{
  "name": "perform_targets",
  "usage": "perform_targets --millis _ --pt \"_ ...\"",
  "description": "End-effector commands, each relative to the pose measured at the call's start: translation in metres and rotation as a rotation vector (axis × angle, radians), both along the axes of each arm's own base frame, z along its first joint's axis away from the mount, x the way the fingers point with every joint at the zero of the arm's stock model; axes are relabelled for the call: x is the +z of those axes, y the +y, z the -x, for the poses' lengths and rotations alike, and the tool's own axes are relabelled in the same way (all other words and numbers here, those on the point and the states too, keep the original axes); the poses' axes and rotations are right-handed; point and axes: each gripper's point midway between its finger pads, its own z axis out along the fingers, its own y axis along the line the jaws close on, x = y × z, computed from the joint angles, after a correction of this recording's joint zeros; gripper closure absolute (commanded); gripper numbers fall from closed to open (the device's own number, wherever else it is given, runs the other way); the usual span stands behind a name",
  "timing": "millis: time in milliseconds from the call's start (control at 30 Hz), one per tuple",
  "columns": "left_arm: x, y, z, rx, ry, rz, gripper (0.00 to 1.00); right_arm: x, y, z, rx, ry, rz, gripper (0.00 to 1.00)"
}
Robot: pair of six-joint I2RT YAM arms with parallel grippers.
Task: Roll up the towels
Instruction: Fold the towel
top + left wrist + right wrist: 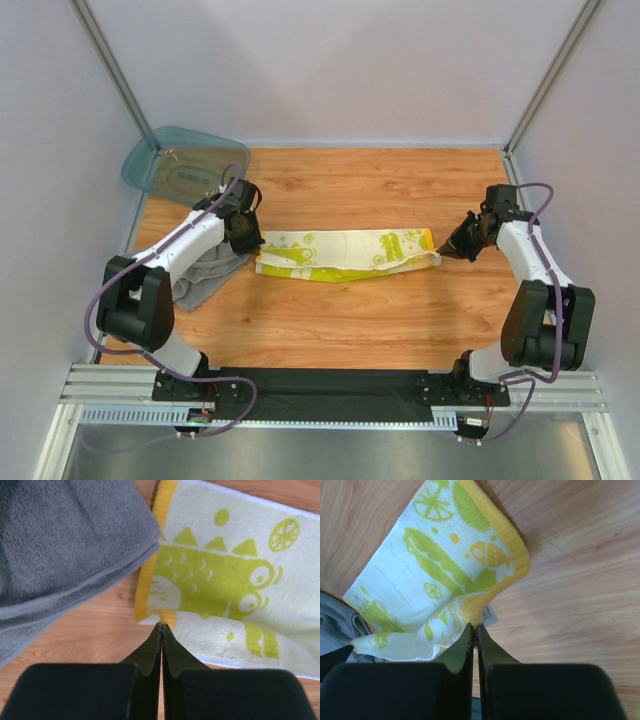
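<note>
No lettering can be read; the white tag (490, 614) on the patterned cloth (445, 565) shows print too blurred.

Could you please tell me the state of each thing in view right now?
patterned towel: folded into a long strip, flat, unrolled.
grey towel: bunched up, unrolled.
teal tub: far-left corner, untouched.
left claw: shut on patterned towel's end.
right claw: shut on its other end.

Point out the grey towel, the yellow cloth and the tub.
grey towel (65, 545), left wrist view, its terry surface
yellow cloth (345, 252), top view, its middle
tub (135, 165), top view, its left rim
</note>
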Motion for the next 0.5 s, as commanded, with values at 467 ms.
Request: perform_targets --millis 467 --pt "0.004 0.006 -0.058 -0.007 0.025 -0.015 1.00 -0.006 -0.008 -0.064 -0.009 0.015 -0.012 1.00"
